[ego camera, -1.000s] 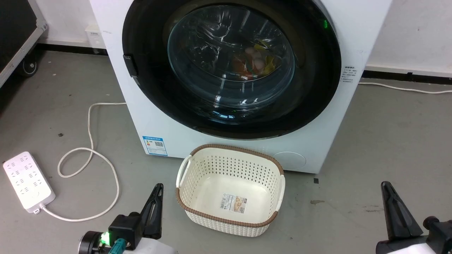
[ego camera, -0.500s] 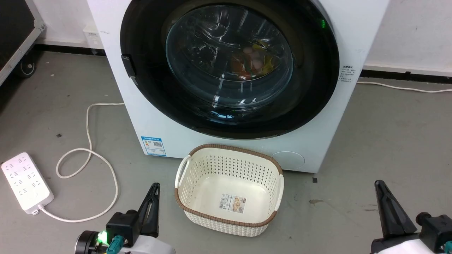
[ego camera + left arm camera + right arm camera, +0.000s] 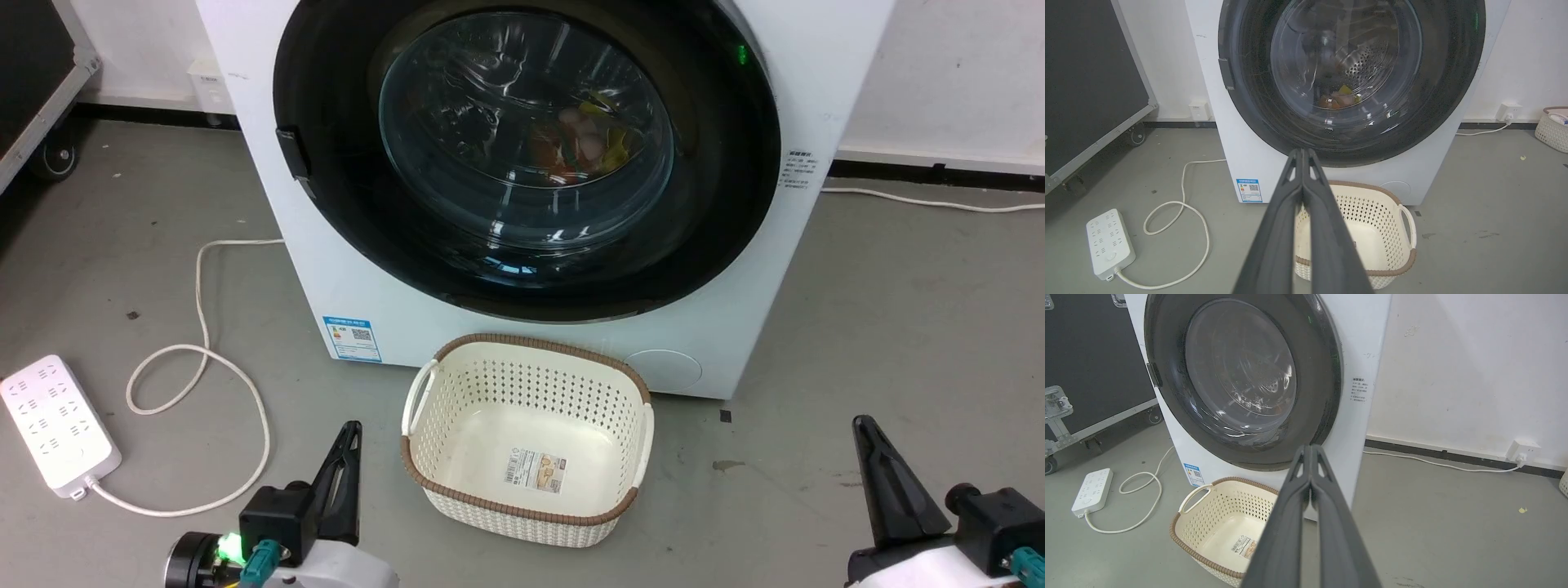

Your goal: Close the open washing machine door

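Facing the closed washing machine door, left claw and right claw hover (both pinched together).

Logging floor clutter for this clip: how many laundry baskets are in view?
2. A cream basket sits before the washing machine; a second basket stands at the far right of the left wrist view, cut by its edge. More may be out of frame.

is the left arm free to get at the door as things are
Probably yes. The left tool sits low beside the basket, not behind it, and bare floor lies between it and the machine. The door faces it, with nothing across the way.
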